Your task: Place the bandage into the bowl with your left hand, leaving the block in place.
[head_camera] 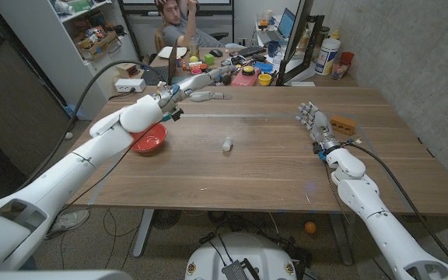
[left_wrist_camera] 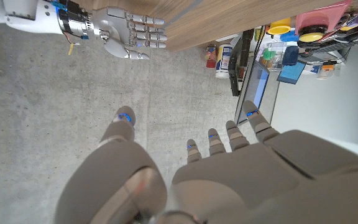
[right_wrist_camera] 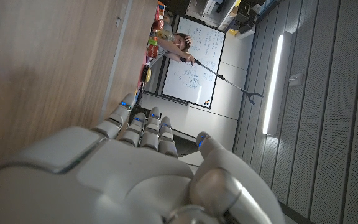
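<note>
The small white bandage roll [head_camera: 226, 145], probably light and soft, invites a pinch across its sides, while the left hand [head_camera: 208, 76] hovers spread and empty beyond the red bowl [head_camera: 148, 139].

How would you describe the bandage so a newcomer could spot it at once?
Start from the wooden table in the head view and look near its middle. There, right of the red bowl and well left of the orange-brown block, lies the bandage. It is the only small white roll lying alone on bare wood.
</note>
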`<state>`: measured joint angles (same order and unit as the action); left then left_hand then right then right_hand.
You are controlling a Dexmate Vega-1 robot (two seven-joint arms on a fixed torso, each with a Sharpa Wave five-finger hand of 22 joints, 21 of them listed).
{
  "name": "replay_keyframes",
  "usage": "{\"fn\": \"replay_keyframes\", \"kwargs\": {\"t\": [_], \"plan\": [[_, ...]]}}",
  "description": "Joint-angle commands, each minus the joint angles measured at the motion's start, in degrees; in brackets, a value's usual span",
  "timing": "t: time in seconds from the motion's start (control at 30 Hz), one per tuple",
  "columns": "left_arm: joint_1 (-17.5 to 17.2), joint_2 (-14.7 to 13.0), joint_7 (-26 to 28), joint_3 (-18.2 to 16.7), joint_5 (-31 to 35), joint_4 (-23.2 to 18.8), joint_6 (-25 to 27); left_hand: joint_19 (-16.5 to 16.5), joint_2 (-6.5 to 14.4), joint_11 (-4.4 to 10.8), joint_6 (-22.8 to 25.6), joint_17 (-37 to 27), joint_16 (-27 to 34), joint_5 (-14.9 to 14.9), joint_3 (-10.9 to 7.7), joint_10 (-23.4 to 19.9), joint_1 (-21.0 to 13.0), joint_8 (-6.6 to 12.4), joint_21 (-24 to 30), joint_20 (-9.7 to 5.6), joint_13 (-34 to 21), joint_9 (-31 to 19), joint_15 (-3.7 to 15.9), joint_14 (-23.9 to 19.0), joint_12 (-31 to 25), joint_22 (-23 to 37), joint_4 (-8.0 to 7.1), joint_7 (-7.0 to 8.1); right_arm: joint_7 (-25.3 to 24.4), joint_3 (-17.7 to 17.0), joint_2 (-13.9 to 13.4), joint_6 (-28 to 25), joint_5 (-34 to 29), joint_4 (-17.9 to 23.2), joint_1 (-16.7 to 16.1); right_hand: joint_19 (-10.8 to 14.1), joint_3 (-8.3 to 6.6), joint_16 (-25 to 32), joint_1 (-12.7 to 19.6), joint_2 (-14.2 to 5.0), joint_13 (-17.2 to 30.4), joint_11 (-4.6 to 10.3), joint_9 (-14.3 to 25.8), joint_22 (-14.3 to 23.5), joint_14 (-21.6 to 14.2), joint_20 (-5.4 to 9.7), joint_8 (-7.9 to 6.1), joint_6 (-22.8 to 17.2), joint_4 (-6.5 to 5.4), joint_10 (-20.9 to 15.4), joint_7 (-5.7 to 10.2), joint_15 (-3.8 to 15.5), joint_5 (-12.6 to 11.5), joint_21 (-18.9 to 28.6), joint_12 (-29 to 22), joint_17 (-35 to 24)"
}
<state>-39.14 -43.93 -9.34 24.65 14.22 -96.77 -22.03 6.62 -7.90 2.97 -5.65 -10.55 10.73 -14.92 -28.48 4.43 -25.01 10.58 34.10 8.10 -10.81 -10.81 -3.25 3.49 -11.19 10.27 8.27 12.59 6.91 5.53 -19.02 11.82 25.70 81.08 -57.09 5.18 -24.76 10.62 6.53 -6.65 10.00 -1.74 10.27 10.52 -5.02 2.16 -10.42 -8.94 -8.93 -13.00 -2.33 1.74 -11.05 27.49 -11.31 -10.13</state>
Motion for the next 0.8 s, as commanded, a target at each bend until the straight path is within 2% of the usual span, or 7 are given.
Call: {"fn": "replay_keyframes", "kwargs": {"t": [0.03,0.33,0.53,0.8], "plan": [[1.0,-1.0,-4.4,0.7,4.3,-3.8,0.8,-0.2,-0.4,0.25,-0.2,-0.2,0.3,-0.3,0.38,0.1,-0.5,0.39,-0.2,-0.40,-0.2,-0.1,0.18,0.2,-0.2,0.3,0.12,-0.02,0.3,-0.4,-0.5,1.6,-0.7,-0.2,0.6,0.4,-0.17,0.3,0.4,-3.58,0.3,0.29,0.1,0.2,-0.5,2.23,-0.31,-0.5,0.24,-0.5,-0.02,0.03,-0.2,-0.1,-0.4,-0.1],[1.4,-1.6,-7.1,1.3,7.5,-6.0,3.7,-0.5,-0.7,0.28,-0.2,-0.2,0.4,-0.4,0.78,0.0,-0.9,0.46,-0.3,-0.18,-0.2,-0.1,0.32,-0.2,-0.3,0.3,0.14,-0.02,0.3,-0.4,-1.0,2.4,-1.1,-0.3,1.2,0.5,-0.07,0.3,0.4,-3.39,0.3,0.12,0.1,0.2,-0.6,2.02,-0.44,-0.9,0.33,-0.7,0.44,-0.05,-0.2,-0.2,-0.4,-0.1],[1.6,-1.4,-7.6,1.5,8.1,-6.2,4.2,-1.2,-0.8,0.19,-0.3,-0.2,0.6,-0.6,1.02,-0.2,-1.2,0.50,-0.2,-0.65,-0.2,-0.1,0.44,-0.6,-0.4,0.3,0.18,-0.02,0.6,-0.4,-1.1,2.7,-0.9,-0.6,1.4,0.5,-0.04,0.3,0.3,-3.37,0.3,0.28,0.1,0.2,-0.7,1.99,-0.44,-1.0,0.29,-0.8,0.41,-0.07,-0.2,-0.3,-0.5,-0.1],[3.3,-0.7,-8.9,3.3,12.0,-6.3,6.7,-1.0,-0.9,0.36,-0.3,-0.2,0.6,-0.7,1.25,-0.1,-1.7,0.55,-0.5,-0.11,-0.2,-0.1,0.40,-0.6,-0.4,0.3,0.27,-0.02,1.0,-0.5,-0.9,3.2,-0.6,-1.4,1.6,0.6,-0.04,0.3,0.3,-3.31,0.3,0.25,0.1,0.2,-0.8,1.95,-0.44,-1.1,0.22,-0.8,0.36,-0.08,-0.2,-0.3,-0.5,0.0]]}}
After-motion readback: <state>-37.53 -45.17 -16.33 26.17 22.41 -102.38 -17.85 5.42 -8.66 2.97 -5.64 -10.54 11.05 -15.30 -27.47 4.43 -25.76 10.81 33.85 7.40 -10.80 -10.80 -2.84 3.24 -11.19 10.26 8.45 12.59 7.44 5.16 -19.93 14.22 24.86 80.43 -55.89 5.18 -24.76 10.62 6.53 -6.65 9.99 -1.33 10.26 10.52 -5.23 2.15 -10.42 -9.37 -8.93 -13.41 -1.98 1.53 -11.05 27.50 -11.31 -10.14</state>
